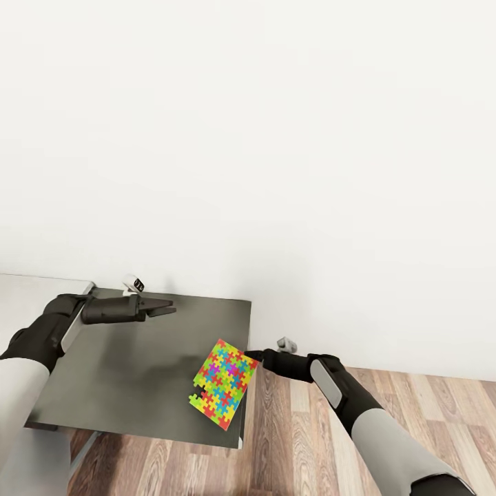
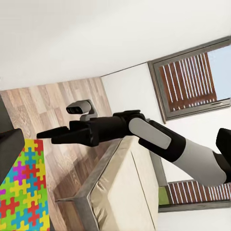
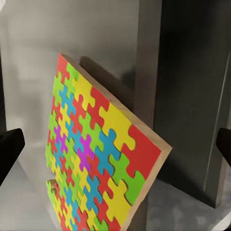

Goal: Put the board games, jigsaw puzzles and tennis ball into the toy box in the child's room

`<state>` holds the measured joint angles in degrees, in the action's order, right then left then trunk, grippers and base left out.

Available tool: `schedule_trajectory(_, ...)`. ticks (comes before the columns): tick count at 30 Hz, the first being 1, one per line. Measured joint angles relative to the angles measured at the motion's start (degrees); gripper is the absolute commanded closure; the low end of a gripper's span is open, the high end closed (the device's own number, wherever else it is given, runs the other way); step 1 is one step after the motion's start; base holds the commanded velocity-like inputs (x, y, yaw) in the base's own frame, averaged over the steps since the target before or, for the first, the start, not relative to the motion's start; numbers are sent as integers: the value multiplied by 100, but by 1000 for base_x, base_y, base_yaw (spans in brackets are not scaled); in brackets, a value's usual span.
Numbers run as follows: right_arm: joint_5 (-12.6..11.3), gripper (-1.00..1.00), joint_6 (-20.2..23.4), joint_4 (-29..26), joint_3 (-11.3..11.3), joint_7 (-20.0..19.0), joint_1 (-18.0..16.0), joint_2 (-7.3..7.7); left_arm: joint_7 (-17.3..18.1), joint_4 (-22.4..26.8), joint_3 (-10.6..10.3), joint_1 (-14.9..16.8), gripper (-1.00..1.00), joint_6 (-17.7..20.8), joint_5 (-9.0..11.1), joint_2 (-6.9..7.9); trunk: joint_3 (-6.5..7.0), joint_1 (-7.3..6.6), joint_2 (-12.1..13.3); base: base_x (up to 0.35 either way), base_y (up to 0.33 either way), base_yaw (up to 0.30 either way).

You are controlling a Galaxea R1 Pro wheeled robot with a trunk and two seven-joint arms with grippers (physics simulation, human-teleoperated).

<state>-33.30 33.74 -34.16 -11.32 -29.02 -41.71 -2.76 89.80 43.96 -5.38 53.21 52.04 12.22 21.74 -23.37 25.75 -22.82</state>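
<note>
From the head camera, you are looking down on a dark grey table [image 1: 124, 372] against a white wall [image 1: 275, 138], with wood-plank floor [image 1: 296, 441] beyond its edge. Your left gripper [image 1: 167, 308] is hovering over the table's far part, its jaws spread wide with nothing between them. The jigsaw puzzle [image 1: 224, 383] is lying at the table's near right corner, well apart from those jaws. Your right gripper [image 1: 252, 356] is reaching in from the floor side, its tips sitting just beside the puzzle's far corner; whether they are touching it, you cannot tell from here.

In the left wrist camera, you are seeing the right gripper [image 2: 45, 135] pointing toward the puzzle [image 2: 21, 192], its fingers looking close together, with the bed [image 2: 122, 192] and a window [image 2: 192, 79] behind the arm.

In the right wrist camera, your fingertips [image 3: 9, 149] are showing at both edges, spread wide apart. The puzzle [image 3: 91, 154] is lying ahead, between the open jaws, on the table [image 3: 38, 57], overhanging its edge.
</note>
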Motion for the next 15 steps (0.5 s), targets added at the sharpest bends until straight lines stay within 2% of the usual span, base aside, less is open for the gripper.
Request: schedule_trajectory(15,1,-100,-37,-1,-3,-2,0,3,0,0,15,0,-100,24,0,6,0,0,0,0,0,0)
